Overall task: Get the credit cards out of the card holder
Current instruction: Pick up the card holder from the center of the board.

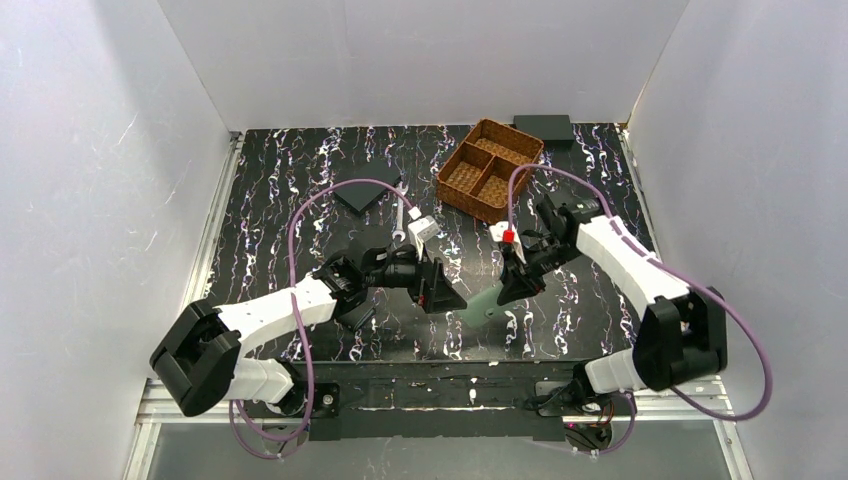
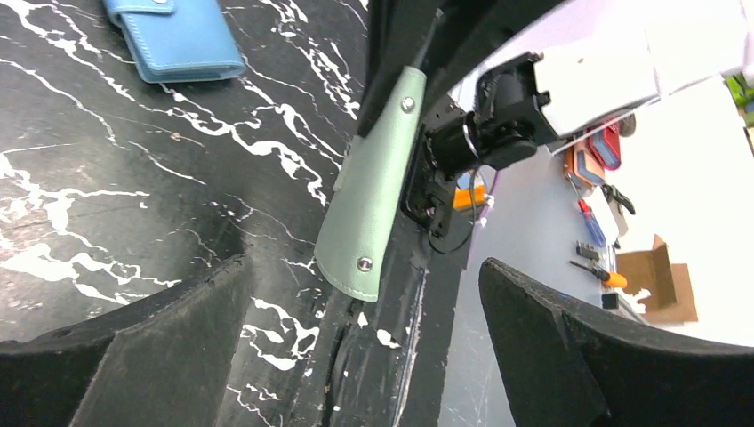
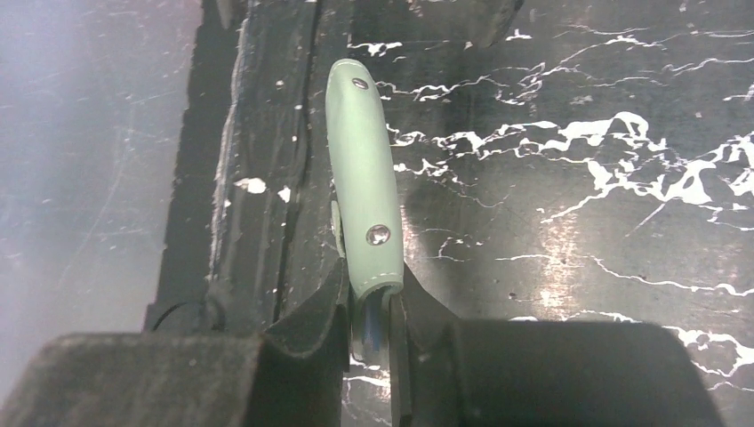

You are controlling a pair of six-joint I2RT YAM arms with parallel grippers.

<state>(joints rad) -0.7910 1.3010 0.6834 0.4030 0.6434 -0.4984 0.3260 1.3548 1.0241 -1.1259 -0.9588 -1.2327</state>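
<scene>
left claw (image 2: pixel 360 289): released, spread wide, facing card holder (image 3: pixel 360 178) | right claw (image 3: pixel 369 307): clenched on card holder's end | card holder: raised over table (image 1: pixel 290 190), well apart from basket (image 1: pixel 465 178), on its arm-base side

Tabletop (image 2: pixel 133 169) free between blue wallet (image 2: pixel 178 40), card holder (image 2: pixel 369 191).

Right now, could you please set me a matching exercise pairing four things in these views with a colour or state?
Things:
1. left pincer
2. right pincer
3. card holder
4. basket

Colour or state:
A. brown and woven
B. mint green
C. open
D. shut on the card holder

Pairs: 1-C, 2-D, 3-B, 4-A
</scene>
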